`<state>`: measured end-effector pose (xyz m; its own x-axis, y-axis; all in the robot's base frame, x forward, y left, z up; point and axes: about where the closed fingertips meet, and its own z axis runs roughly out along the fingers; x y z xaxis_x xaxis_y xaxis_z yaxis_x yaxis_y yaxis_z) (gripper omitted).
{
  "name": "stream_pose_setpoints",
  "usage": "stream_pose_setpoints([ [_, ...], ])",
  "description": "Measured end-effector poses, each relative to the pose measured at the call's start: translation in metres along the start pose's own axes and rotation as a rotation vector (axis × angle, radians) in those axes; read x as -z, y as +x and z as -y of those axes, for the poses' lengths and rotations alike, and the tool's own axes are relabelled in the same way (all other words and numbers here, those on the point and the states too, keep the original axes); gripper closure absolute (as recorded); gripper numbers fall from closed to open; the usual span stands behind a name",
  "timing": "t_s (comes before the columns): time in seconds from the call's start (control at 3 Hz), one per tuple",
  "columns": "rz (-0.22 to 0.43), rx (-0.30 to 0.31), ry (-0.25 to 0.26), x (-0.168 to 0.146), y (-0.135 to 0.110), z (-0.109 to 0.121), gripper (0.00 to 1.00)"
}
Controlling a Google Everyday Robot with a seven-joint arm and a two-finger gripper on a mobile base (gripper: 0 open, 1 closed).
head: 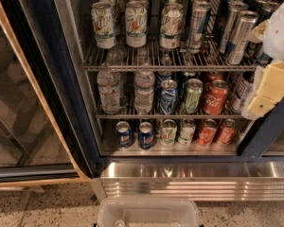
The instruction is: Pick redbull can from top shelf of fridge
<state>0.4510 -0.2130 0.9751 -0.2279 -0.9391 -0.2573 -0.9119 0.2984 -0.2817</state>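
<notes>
The fridge [75, 126] stands open before me. Its top shelf [132, 66] is a chrome wire rack. Slim silver redbull cans with slanted blue panels stand on its right half: one at the front middle [197, 26] and one tilted further right [237, 38], with more behind them. My gripper [270, 82], white and pale yellow, is at the right edge of the view. It is in front of the shelf's right end, just right of the cans, and hides that end of the rack.
Wider white-and-green cans [135, 23] fill the top shelf's left half. Water bottles [109, 91] and soda cans [214, 97] stand on the middle rack, with more cans [146, 135] below. The glass door [19, 103] is open at left. A clear plastic bin [149, 214] sits below the ribbed steel base panel [194, 181].
</notes>
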Motion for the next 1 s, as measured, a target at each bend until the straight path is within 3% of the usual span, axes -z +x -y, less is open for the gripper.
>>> stream_pose_setpoints([
  [0.67,0.201,-0.067,0.175,-0.009,-0.021,0.045,0.00],
  [1.0,0.297,-0.069,0.210,-0.009,-0.034,0.064,0.00],
])
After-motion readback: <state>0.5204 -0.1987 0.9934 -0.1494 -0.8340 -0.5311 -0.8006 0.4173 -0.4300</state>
